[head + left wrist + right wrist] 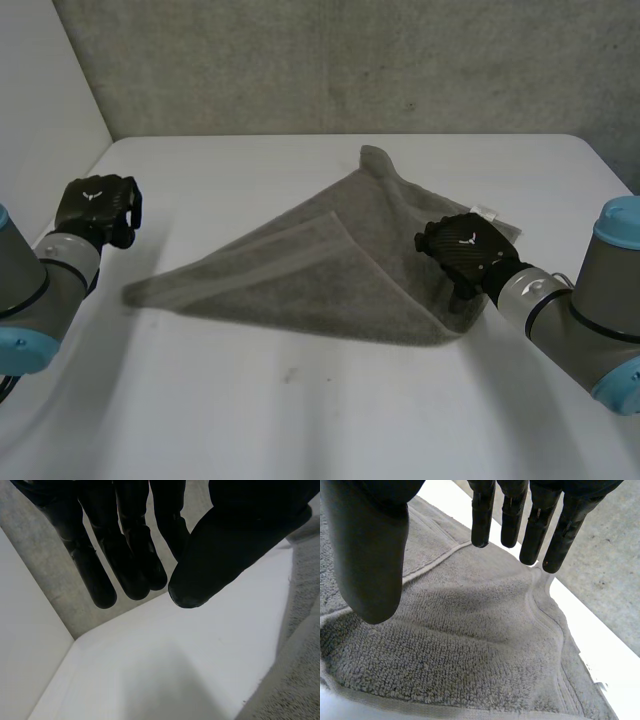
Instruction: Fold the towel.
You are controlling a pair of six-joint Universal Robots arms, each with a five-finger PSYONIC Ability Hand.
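Observation:
A grey towel (330,270) lies on the white table (300,420), folded over into a rough triangle with one point toward the back wall and one toward the left. My right hand (465,250) hovers over the towel's right corner, open, its fingers straight and its thumb well apart; the right wrist view shows the terry cloth (470,645) under this hand (370,555) with nothing gripped. My left hand (95,210) is off the cloth, left of the towel's left point, above bare table. In its wrist view the left hand (235,540) has its thumb drawn close to its fingertips (145,580), and the towel's edge (300,670) lies beside it.
A grey wall (350,60) stands behind the table, and a white side wall (40,110) closes the left. A small white label (485,211) sticks out at the towel's right edge. Bare table lies in front of the towel.

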